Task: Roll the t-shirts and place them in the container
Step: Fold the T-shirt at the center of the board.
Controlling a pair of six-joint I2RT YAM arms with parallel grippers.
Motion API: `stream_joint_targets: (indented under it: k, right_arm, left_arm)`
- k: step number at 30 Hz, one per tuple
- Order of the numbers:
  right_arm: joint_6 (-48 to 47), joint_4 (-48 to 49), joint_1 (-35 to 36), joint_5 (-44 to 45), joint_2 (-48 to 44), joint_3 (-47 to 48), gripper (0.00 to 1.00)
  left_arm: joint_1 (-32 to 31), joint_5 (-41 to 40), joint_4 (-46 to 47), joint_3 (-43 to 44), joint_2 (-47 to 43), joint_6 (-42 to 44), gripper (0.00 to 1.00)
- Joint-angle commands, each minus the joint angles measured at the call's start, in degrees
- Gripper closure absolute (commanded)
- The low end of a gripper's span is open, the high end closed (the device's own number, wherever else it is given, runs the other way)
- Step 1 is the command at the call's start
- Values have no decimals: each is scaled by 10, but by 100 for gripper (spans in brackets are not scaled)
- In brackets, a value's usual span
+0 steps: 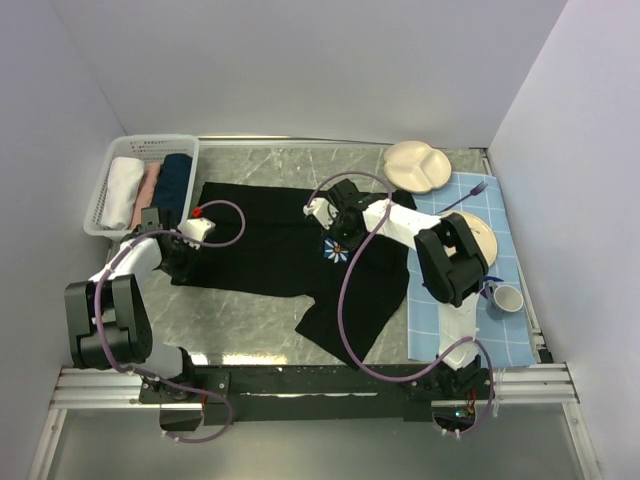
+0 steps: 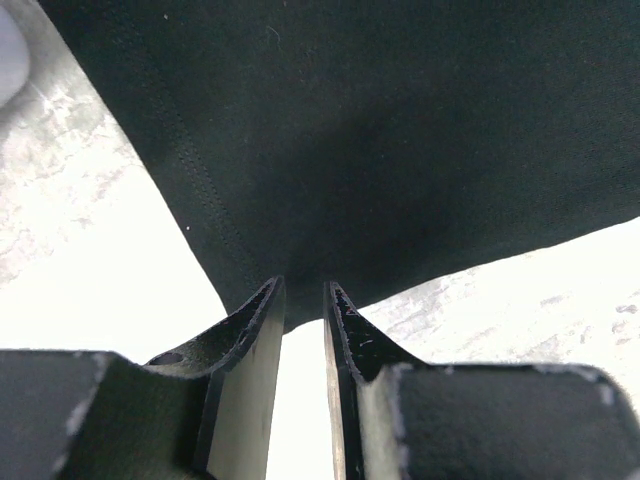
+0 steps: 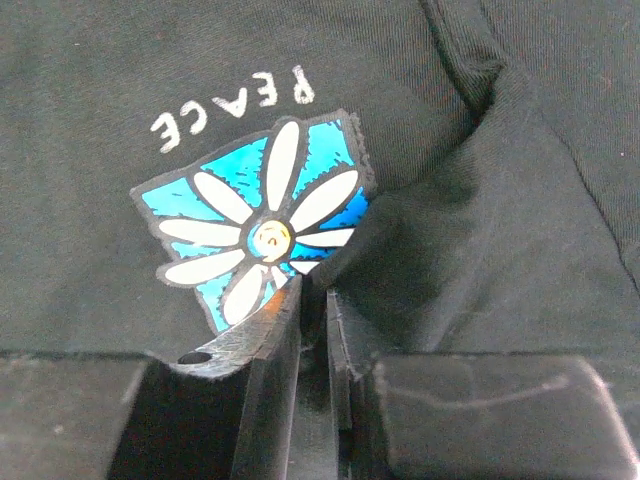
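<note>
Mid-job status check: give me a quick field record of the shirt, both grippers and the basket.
black t-shirt: spread out on the table, not yet rolled
left gripper: nearly shut at the shirt's left edge, holding nothing
right gripper: shut on a fold of cloth beside the flower print
basket: far left corner, holding white roll, pink roll, navy roll

Black t-shirt [image 1: 270, 245] partly hidden under right arm [image 1: 450, 262].
</note>
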Motion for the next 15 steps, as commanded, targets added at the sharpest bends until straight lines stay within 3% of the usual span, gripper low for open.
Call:
stream_joint_targets:
  k: [1, 15]
  right_arm:
    - [22, -18, 2, -25, -52, 24, 78]
    - [38, -108, 37, -165, -76, 35, 85]
  left_arm:
    - [-1, 9, 12, -5, -23, -8, 71]
    - [-1, 19, 22, -28, -54, -8, 71]
